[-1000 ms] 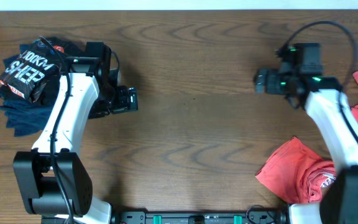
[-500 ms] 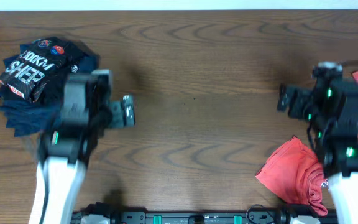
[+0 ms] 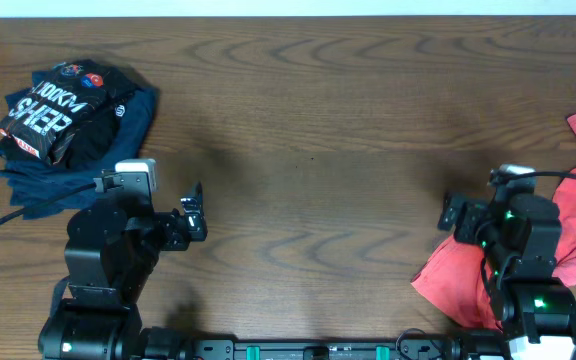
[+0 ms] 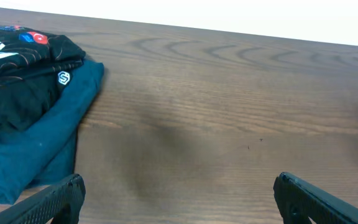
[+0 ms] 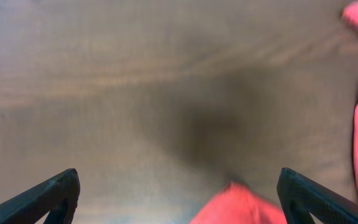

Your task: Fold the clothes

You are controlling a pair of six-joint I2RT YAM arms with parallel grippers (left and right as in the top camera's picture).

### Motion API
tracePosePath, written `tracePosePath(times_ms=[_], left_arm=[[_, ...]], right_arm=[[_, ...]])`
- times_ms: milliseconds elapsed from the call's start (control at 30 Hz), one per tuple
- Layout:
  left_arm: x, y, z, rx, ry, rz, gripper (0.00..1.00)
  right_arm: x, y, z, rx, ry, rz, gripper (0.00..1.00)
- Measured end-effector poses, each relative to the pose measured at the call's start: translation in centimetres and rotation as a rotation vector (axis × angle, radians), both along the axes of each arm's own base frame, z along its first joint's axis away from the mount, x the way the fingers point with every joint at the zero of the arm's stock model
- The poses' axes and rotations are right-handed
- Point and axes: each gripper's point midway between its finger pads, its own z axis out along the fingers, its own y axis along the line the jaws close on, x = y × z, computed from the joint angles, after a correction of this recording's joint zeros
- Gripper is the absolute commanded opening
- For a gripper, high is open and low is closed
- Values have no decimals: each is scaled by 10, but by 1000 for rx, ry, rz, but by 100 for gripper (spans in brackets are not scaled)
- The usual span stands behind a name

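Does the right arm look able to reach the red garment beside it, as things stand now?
Probably yes. The red garment lies close beside the right gripper, which is open and holds nothing, and part of the cloth already shows between its fingers in the wrist view.

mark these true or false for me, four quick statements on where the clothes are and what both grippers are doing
1. The black printed shirt lies on top of a blue garment. True.
2. The left gripper is clamped on the blue garment. False: it is open, holds nothing and is apart from the pile.
3. The red garment lies neatly folded at the table's centre. False: it lies crumpled at the right side.
4. The right gripper is open and empty. True.
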Motion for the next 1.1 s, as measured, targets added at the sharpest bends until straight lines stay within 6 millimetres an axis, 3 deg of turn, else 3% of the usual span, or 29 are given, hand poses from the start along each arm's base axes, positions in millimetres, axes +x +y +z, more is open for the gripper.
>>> tracePosePath(times_ms=[200, 367, 900, 1100], left_arm=[[-1, 0, -2, 1, 8, 0, 98], [-4, 0, -7, 4, 32, 0, 98], [-4, 0, -7, 4, 32, 0, 98], [-4, 0, -7, 4, 32, 0, 98]], right_arm=[[-24, 0, -24, 5, 138, -4, 99], [-35, 0, -34, 7, 196, -6, 99], [-38, 0, -34, 6, 203, -7, 99], [-40, 0, -25, 4, 109, -7, 99]])
